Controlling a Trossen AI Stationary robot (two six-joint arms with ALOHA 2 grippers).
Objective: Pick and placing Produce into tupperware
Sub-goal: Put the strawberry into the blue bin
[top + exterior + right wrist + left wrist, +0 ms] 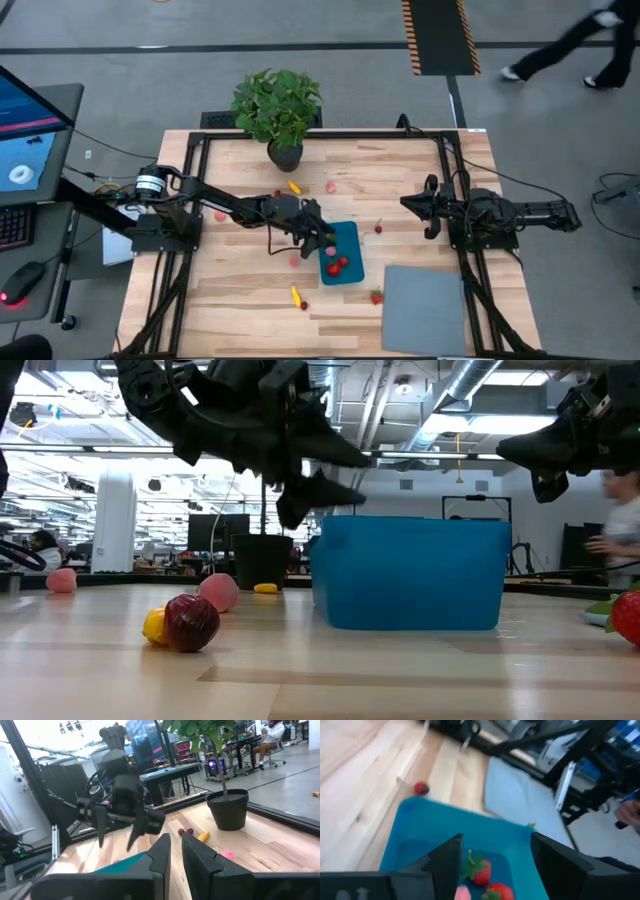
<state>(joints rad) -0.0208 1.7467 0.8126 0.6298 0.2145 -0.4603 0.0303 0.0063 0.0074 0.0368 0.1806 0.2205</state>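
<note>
Two grippers in view. Left gripper [322, 240] hangs over the tub [345, 262], jaws wide, nothing held; a pink piece [463, 893] shows between its fingers, with strawberries [480, 871] in the tub below. More produce [190, 622] lies scattered on the table [230, 300]. Right gripper [432, 210] waits apart, jaws narrow, empty.

Floor [330, 70]: grey, crossed by dark lines; one black-and-orange hazard strip [439, 35] runs away from the table. A desk [40, 190] with a lit monitor [25, 125], keyboard and mouse stands beside the table. A person [575, 45] walks across the far corner. Ceiling [440, 400]: exposed ducts and strip lights. Beyond, open workspace with desks and seated people.
</note>
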